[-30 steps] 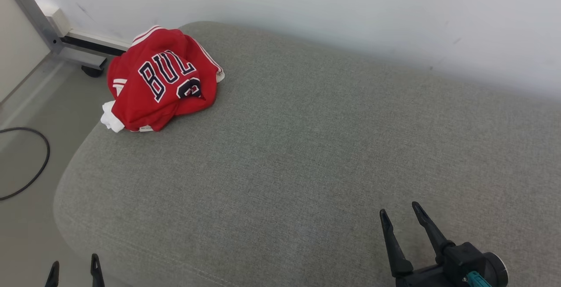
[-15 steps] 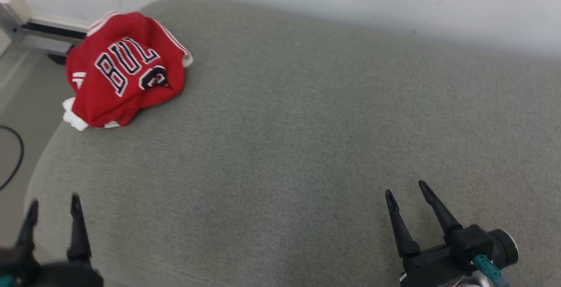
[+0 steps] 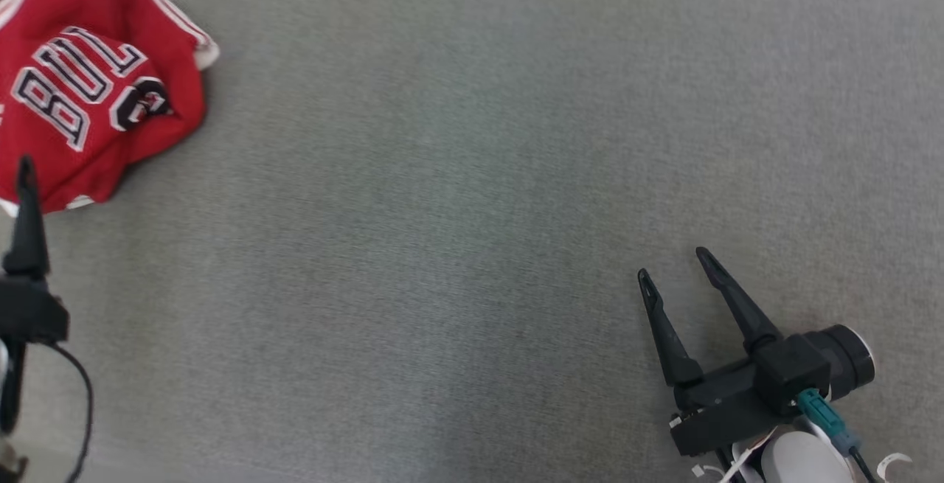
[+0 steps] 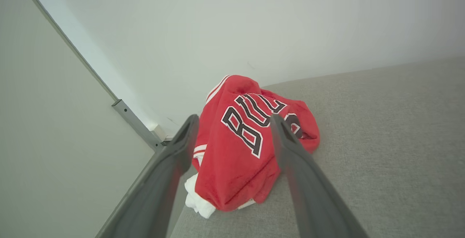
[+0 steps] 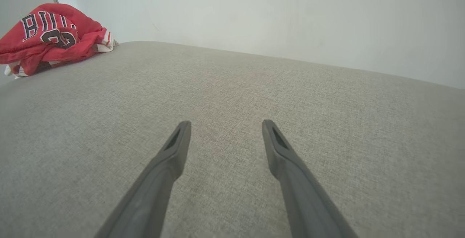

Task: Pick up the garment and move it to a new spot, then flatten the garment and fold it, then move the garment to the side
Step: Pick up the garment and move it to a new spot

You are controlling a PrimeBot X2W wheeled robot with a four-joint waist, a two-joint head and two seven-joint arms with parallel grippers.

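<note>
Pickup step: left tool point(image 4: 233, 121), gaping, faced the shirt point(image 3: 96, 85) and needed lowering to pinch; right tool point(image 3: 672, 263) gaped, empty.

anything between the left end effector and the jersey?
Nothing visible. In the left wrist view the red jersey lies crumpled straight ahead, framed by the open left end effector, near the edge of the grey cushion. No other object lies in that path.

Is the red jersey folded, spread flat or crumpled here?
Crumpled: the jersey lies bunched in a heap on the grey cushion, its lettering creased and white fabric poking out beneath.
</note>
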